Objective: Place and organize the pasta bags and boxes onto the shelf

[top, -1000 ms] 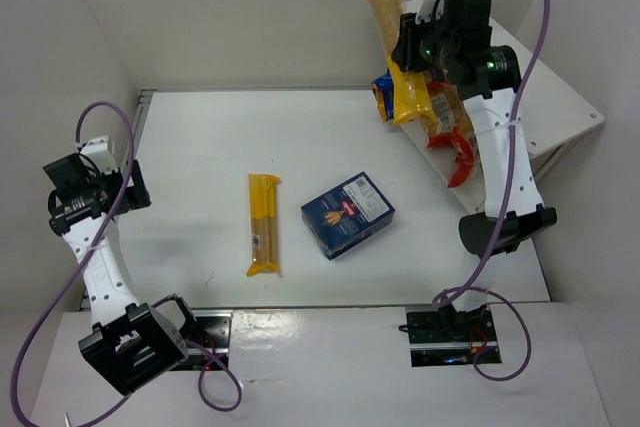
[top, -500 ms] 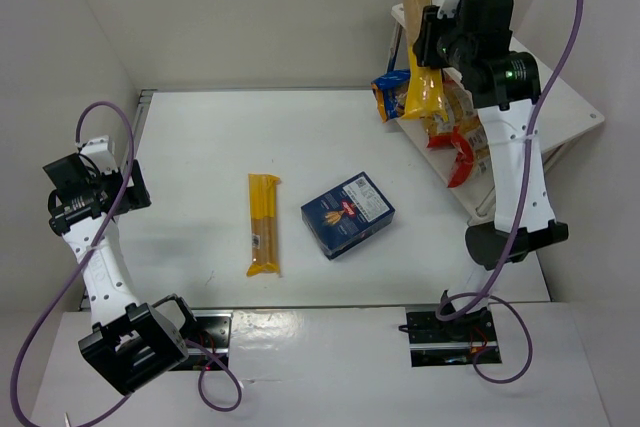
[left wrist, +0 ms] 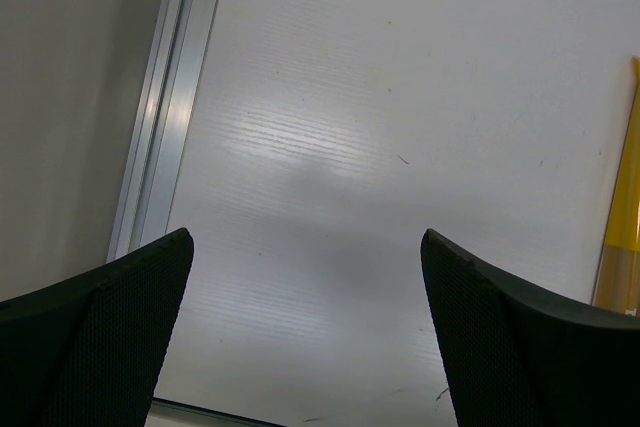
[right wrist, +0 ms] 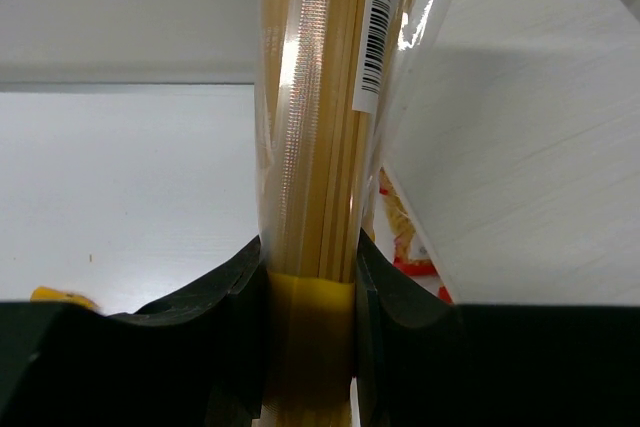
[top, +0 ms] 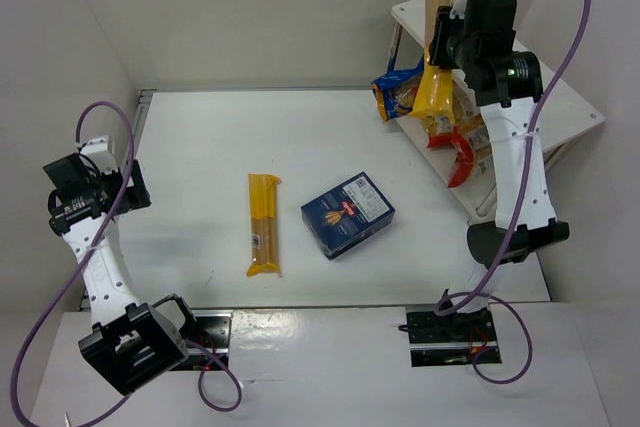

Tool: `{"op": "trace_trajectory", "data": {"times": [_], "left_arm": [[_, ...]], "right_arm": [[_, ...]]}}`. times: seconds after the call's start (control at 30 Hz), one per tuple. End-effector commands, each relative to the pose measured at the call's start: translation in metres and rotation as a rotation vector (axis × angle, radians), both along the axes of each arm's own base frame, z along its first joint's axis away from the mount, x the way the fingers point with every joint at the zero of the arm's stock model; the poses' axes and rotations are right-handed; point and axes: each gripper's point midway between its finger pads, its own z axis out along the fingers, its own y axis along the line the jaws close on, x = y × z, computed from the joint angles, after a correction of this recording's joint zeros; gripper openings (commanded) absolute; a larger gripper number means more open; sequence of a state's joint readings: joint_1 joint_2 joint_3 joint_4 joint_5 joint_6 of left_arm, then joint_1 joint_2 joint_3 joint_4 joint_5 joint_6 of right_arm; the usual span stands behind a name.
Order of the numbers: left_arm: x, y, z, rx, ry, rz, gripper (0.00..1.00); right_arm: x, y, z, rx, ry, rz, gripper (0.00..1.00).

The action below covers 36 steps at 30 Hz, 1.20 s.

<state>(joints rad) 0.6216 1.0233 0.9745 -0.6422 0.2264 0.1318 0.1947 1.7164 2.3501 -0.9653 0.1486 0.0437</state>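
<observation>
The held spaghetti pack [top: 436, 67] stands nearly upright at about 1 o'clock in the overhead view, at the far end of the shelf [top: 565, 97]. The right gripper [right wrist: 308, 292] is clamped on it, both fingers pressed against the solid yellow band at one end. In the wrist view the clear sleeve of strands runs away toward 12 o'clock, with a white barcode label [right wrist: 375, 37] on its 1 o'clock side. The shelf's white top board lies just beside the pack at 3 o'clock; whether they touch cannot be told. Under that board, a blue bag [top: 398, 92] pokes out toward 9 o'clock, an orange bag [top: 440, 127] lies behind it, and a red bag [top: 460, 157] hangs out toward 6 o'clock. On the white table [top: 200, 137], the dark blue pasta box [top: 347, 213] lies flat near the centre. A second spaghetti pack [top: 264, 224] lies at its 9 o'clock, pointing 12 to 6, apart from it. Far out at 9 o'clock, the left gripper [left wrist: 305, 347] hovers over bare table with its fingers spread apart, holding nothing.
</observation>
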Motion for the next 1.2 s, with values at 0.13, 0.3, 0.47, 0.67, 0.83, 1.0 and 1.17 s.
{"op": "trace_trajectory", "data": {"times": [0.13, 0.3, 0.47, 0.67, 0.83, 1.0, 1.17], "left_arm": [[0.004, 0.002, 0.003, 0.014, -0.026, -0.019, 1.0], [0.005, 0.002, 0.001, 0.009, -0.019, -0.019, 1.0], [0.005, 0.002, 0.001, 0.009, -0.019, -0.019, 1.0], [0.005, 0.002, 0.001, 0.009, -0.019, -0.019, 1.0], [0.004, 0.001, -0.003, 0.003, -0.011, -0.019, 1.0], [0.002, -0.002, -0.001, -0.001, -0.016, -0.026, 1.0], [0.002, -0.002, -0.001, -0.001, -0.016, -0.026, 1.0]], "right_arm": [[-0.003, -0.032, 0.075, 0.078, -0.255, -0.139, 0.0], [0.0, -0.047, 0.074, 0.083, -0.261, -0.22, 0.0], [0.002, -0.056, 0.072, 0.082, -0.27, -0.276, 0.0], [0.0, -0.07, 0.074, 0.079, -0.291, -0.365, 0.0], [0.0, -0.082, 0.062, 0.082, -0.276, -0.43, 0.0], [-0.002, -0.112, 0.041, 0.095, -0.243, -0.5, 0.0], [-0.011, -0.139, 0.043, 0.132, -0.273, -0.565, 0.0]]}}
